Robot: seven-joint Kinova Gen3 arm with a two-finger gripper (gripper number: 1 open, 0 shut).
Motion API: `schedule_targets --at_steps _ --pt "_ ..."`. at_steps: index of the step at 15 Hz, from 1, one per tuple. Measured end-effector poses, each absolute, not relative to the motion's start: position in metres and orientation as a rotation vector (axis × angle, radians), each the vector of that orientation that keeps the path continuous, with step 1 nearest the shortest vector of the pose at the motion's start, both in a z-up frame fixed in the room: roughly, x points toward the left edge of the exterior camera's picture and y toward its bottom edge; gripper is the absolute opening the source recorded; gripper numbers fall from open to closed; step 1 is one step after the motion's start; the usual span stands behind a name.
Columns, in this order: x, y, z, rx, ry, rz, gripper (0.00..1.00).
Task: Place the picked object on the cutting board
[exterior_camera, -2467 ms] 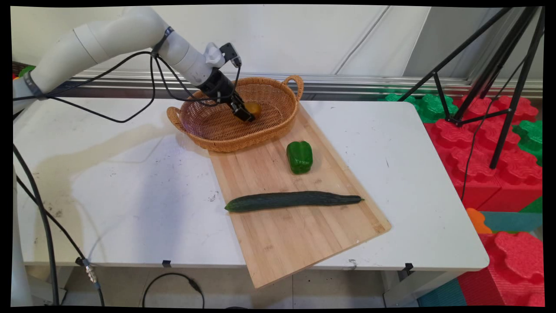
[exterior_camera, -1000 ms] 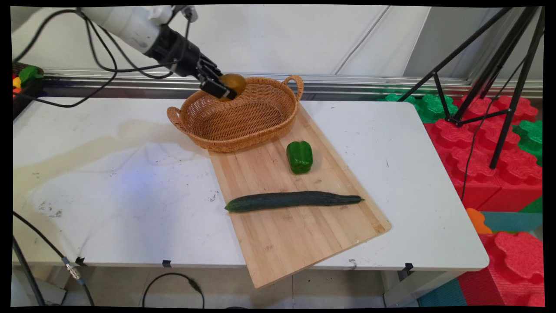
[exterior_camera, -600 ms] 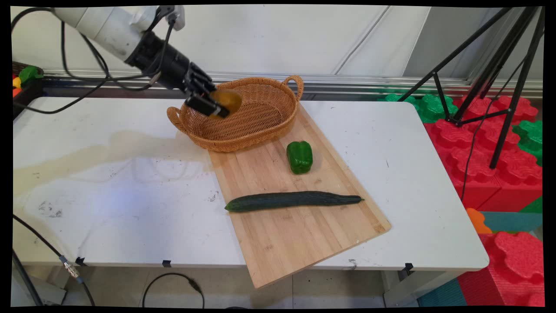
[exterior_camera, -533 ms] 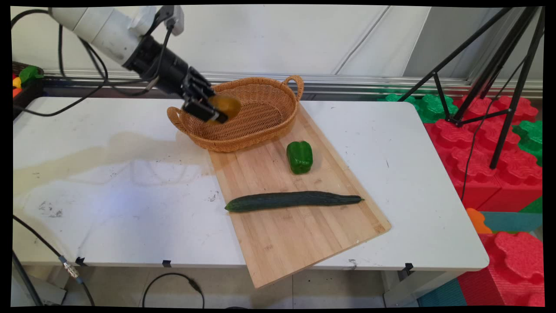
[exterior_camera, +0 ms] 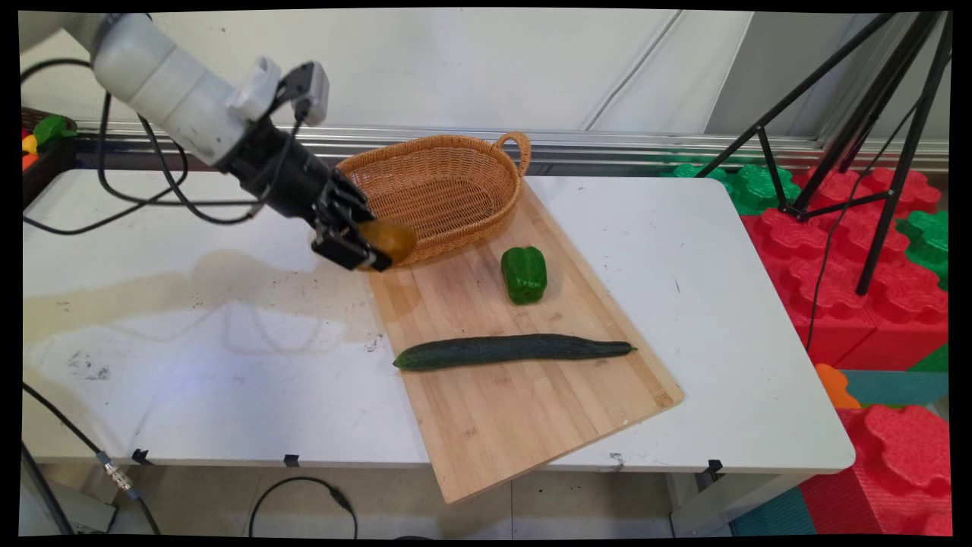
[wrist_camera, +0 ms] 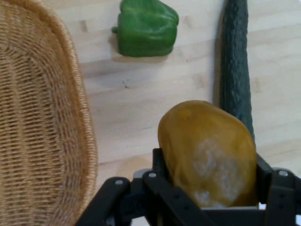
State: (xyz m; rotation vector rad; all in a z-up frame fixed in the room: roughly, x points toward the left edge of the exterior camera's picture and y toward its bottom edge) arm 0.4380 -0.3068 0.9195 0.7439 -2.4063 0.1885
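Two black fingers of the gripper [exterior_camera: 372,247] are clamped on a yellow-brown potato [exterior_camera: 387,238], one on each side of it; in the hand view the potato [wrist_camera: 207,153] fills the lower middle of the frame between them. In the main view the gripper hangs left of centre, above the upper left corner of the board [exterior_camera: 516,380], just in front of the near rim of the basket [exterior_camera: 440,190]. The potato is clear of both. The basket sits at upper centre, partly on the board's far end. A pepper [exterior_camera: 524,274] lies on the board right of the gripper, and a cucumber [exterior_camera: 512,351] lies crosswise lower down, well apart from it. The board rests askew on the table [exterior_camera: 190,365], its near corner overhanging the front edge.
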Motion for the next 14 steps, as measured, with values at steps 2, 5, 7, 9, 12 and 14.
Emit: schedule_targets --at_steps 2,5,7,9,12,14 --pt "0.426 -0.306 0.905 0.743 -2.418 0.180 0.00" --pt "0.409 -0.311 0.886 0.731 -2.436 0.175 0.00" --pt "0.395 -0.317 0.869 0.725 -2.456 0.177 0.00" --pt "0.383 -0.324 0.854 0.723 -2.476 0.181 0.00" --pt "0.366 -0.338 0.832 0.724 -2.500 0.193 0.00" --pt "0.358 -0.345 0.823 0.723 -2.506 0.196 0.00"
